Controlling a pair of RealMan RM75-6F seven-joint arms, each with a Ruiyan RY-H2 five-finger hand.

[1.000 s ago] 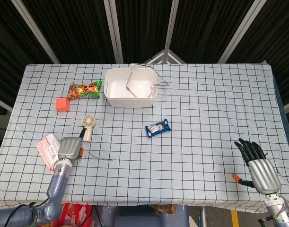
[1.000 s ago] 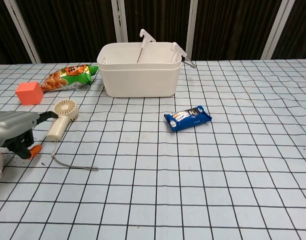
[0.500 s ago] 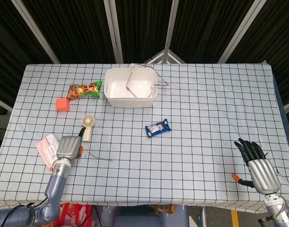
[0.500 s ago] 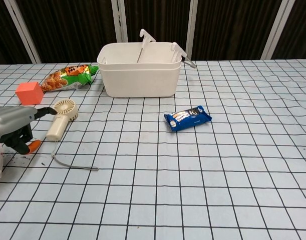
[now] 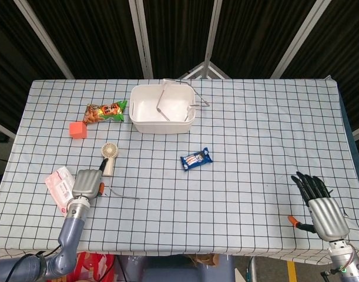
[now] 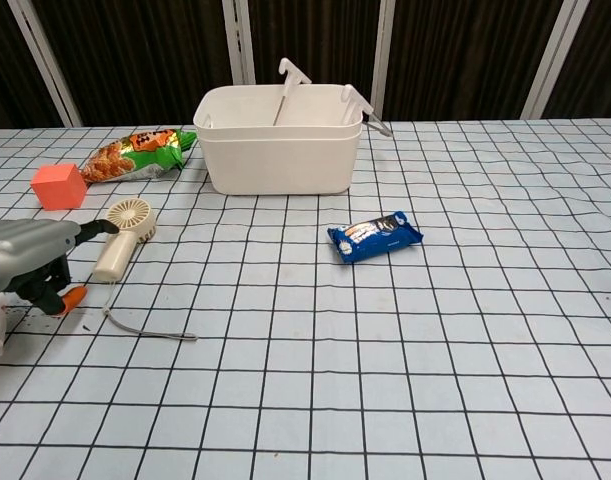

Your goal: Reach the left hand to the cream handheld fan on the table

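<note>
Checked cloth covers the table [image 5: 255,129] in the head view, and the cream handheld fan [image 5: 109,157] lies at about nine o'clock from the table's middle, round head away from the robot and handle toward it. The left hand [image 5: 87,183] sits just at the fan's seven o'clock, dark fingertips [image 5: 102,165] reaching the side of the handle; whether they touch it cannot be told from above, and the palm hides how the fingers lie. A thin cord [image 5: 121,195] trails from the fan toward four o'clock. A pink-and-white packet [image 5: 60,184] lies partly under the left wrist. The right hand [image 5: 319,202] hovers near the table's five o'clock corner, fingers stretched out and slightly apart, holding nothing, its forearm cut off by the frame. A white basket [image 5: 163,109] stands at twelve o'clock, a snack bag [image 5: 106,111] and an orange cube [image 5: 78,129] to its nine o'clock, a blue wrapper [image 5: 196,158] near centre. In the chest view the left hand [image 6: 30,262] is cut off at the left edge; one dark fingertip [image 6: 100,227] lies beside the fan [image 6: 124,238] handle, contact unclear, other fingers curled beneath and hard to make out. The right hand does not show here.
</note>
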